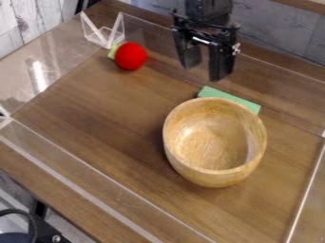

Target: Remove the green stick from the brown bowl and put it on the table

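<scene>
The green stick (230,100) lies flat on the table (102,114), just behind the rim of the brown bowl (215,142) and partly hidden by it. Nothing shows inside the bowl, which stands at the right of the tabletop. My gripper (207,63) hangs above the table behind the stick, its dark fingers (185,55) spread open and holding nothing.
A red ball (129,56) rests at the back left, to the left of the gripper. A clear plastic piece (99,30) stands behind it. Clear plastic edging (76,169) runs along the table's front and sides.
</scene>
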